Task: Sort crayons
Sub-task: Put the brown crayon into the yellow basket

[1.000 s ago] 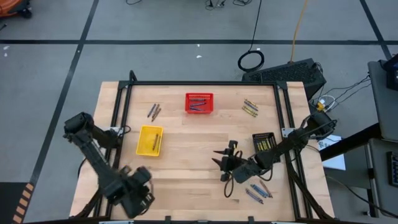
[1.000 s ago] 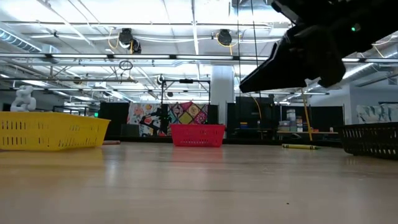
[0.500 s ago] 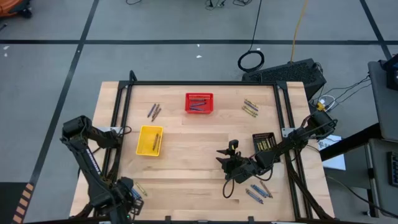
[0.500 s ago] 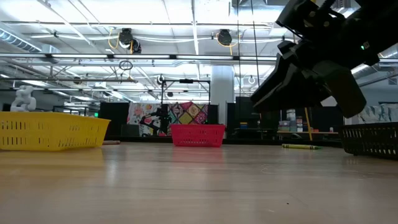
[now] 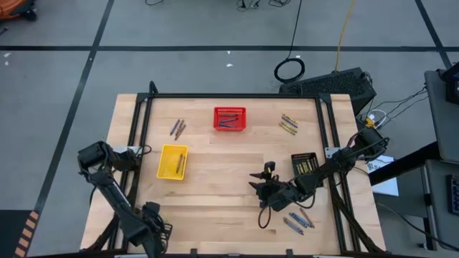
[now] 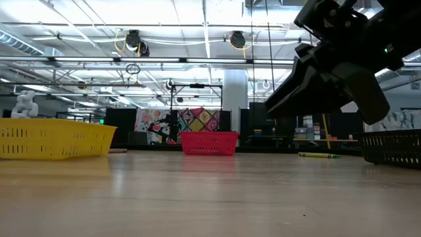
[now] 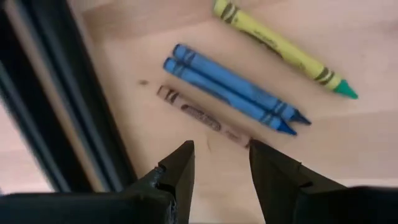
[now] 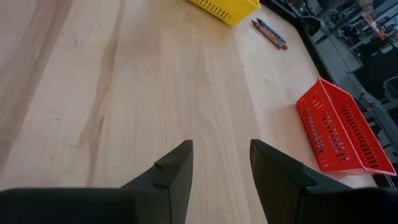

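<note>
Left gripper (image 7: 221, 165), fingers apart, hovers just above the brown crayon (image 7: 202, 116) beside two blue crayons (image 7: 233, 89).

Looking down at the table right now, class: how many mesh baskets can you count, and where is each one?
3: a yellow basket on the left side, a red basket at the far middle, and a black basket on the right. None appears hidden.

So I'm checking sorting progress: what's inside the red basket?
In the high view, the red basket holds a few thin crayons, mostly blue with a darker one. The low view shows only its mesh wall, so an exact count isn't possible.
</note>
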